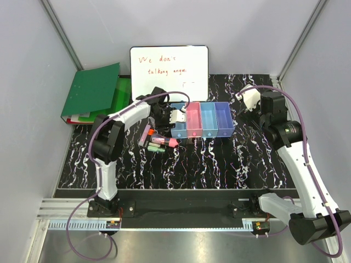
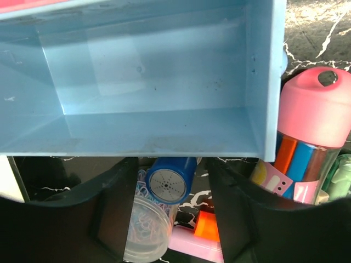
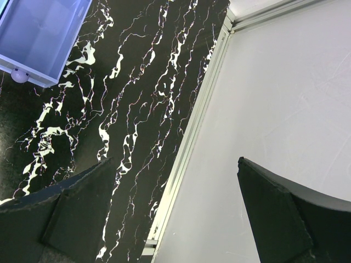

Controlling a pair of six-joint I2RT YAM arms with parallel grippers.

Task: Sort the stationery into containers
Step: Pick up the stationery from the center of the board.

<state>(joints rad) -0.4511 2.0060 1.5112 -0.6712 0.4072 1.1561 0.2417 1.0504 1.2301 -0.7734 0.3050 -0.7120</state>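
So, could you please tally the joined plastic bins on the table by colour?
Light blue bins: 2
Pink bin: 1
Purple-blue bin: 1
Total: 4

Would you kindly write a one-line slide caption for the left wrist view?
Open left gripper frames a blue-capped bottle before the empty light blue bin, a pink-capped clear tube to its side.
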